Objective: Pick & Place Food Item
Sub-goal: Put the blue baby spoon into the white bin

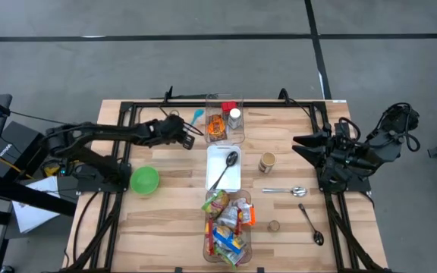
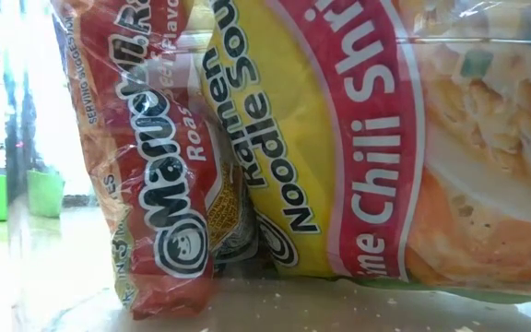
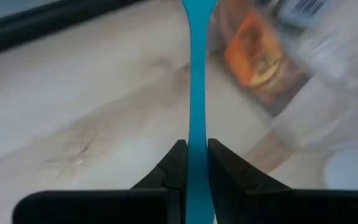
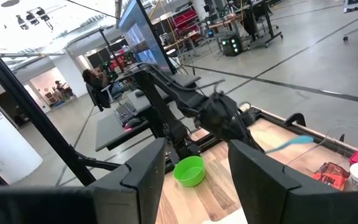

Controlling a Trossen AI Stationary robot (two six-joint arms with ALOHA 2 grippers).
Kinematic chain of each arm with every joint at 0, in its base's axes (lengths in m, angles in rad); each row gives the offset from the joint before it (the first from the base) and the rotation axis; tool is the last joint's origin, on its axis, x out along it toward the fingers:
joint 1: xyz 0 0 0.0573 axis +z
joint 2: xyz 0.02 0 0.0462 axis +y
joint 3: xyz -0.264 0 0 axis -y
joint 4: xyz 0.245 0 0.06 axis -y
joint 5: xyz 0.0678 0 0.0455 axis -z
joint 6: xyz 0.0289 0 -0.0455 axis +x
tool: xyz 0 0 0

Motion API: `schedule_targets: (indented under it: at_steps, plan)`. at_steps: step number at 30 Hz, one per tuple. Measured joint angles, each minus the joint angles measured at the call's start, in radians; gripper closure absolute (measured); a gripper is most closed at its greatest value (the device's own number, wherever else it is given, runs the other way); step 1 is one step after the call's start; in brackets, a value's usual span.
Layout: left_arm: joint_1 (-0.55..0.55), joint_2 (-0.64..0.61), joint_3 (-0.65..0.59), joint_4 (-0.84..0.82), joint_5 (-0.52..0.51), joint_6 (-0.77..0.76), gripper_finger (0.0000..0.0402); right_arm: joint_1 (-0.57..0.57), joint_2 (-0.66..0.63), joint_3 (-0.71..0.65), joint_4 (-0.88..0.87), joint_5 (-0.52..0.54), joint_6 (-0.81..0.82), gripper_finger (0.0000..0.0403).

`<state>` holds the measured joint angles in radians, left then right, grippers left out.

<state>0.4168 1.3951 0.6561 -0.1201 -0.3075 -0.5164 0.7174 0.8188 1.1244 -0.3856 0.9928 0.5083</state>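
- The left claw (image 1: 189, 129) reaches across the wooden surface (image 1: 165, 220) toward the far edge, its fingers (image 3: 174, 168) pinched on the handle of a blue spoon (image 3: 196, 112).
- The spoon sits just beside a clear bin (image 1: 225, 119) holding an orange packet (image 1: 216, 127) and a white-capped jar (image 1: 235, 117).
- The right claw (image 1: 303, 144) waits at the surface's right side, half open and holding nothing.
- Ramen packets (image 1: 226, 224) fill a bin at the near edge; a green bowl (image 1: 145, 180) sits left of centre.

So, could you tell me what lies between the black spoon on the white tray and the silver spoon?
In the high view, a small brown jar stands between the black spoon and the silver spoon.
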Motion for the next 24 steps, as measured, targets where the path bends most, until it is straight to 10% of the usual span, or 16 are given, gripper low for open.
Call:
schedule_targets:
  at_steps: [12, 24]
  plan:
    - [-0.036, -0.262, 0.002, -0.038, 0.099, -0.108, 0.037, 0.0, 0.0, 0.0, -0.003, 0.0, -0.003, 0.0232]
    - [-0.39, -0.26, 0.002, 0.021, -0.011, -0.439, 0.037, 0.0, 0.0, 0.0, -0.017, 0.0, -0.011, 0.0232]
